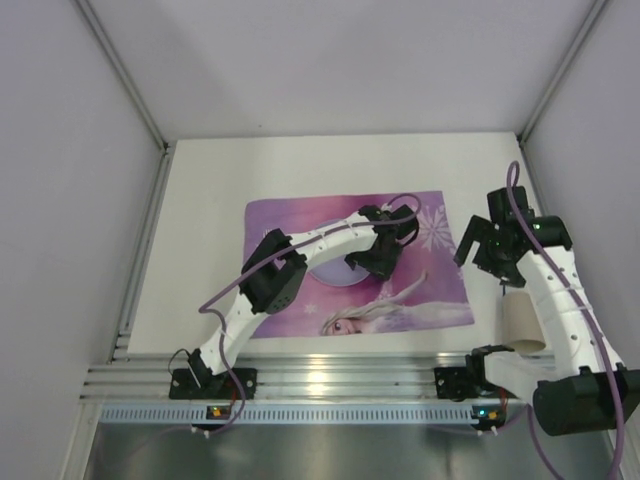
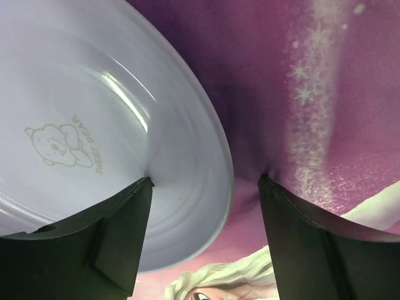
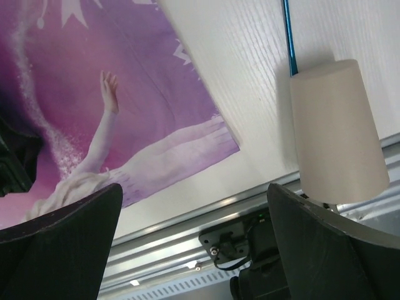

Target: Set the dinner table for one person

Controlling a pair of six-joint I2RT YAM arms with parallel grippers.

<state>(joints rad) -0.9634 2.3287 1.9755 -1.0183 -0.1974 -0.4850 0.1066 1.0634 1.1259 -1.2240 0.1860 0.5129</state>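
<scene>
The white dinner table [image 1: 300, 165] carries a purple princess placemat [image 1: 440, 295]. On the mat lies a lavender plate [image 2: 94, 94] with a small bear print, mostly hidden under my left arm in the top view [image 1: 335, 277]. My left gripper [image 2: 206, 187] hangs open low over the plate's right rim. One finger is above the plate and the other above the mat, and neither presses the rim. My right gripper [image 3: 194, 187] stands open and empty above the table's right side, near a beige cup [image 3: 334, 131].
The beige cup [image 1: 522, 322] stands by the near right edge beside my right arm. A thin blue rod [image 3: 289, 37] lies on the table behind it. An aluminium rail [image 1: 320, 378] runs along the near edge. Grey walls close in the sides and back.
</scene>
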